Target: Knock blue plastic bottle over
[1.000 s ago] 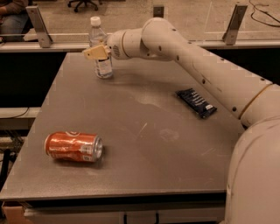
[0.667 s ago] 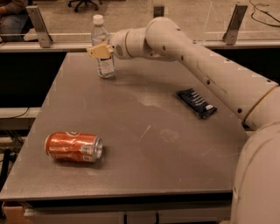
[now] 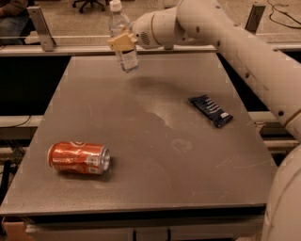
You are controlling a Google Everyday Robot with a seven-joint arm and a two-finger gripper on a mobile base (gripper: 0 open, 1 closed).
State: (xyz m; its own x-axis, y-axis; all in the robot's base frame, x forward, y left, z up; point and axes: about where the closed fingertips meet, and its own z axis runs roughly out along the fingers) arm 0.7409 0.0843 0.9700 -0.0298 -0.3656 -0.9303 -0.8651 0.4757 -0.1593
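bottle (image 3: 127,59) is held above the table near the far edge, left of centre. roughly upright, top leaning a little left. white cap (image 3: 115,5) on, clear ribbed wall, label low on the body.

gripper (image 3: 122,41) sits at the bottle's mid-body, against it. it is closed on the bottle.

handling, our judgement: light, thin wall that gives under pressure, slick base clear of the smooth grey top. tall and narrow, so it tips easily. a low push may only slide it. contact should be high, above the label near the shoulder, pushed sideways; no hold needed. once down it may roll, and the far edge is close.

orange can (image 3: 79,158) lies on its side front left, dark wrapper (image 3: 210,110) lies flat at right, both well apart from the bottle.
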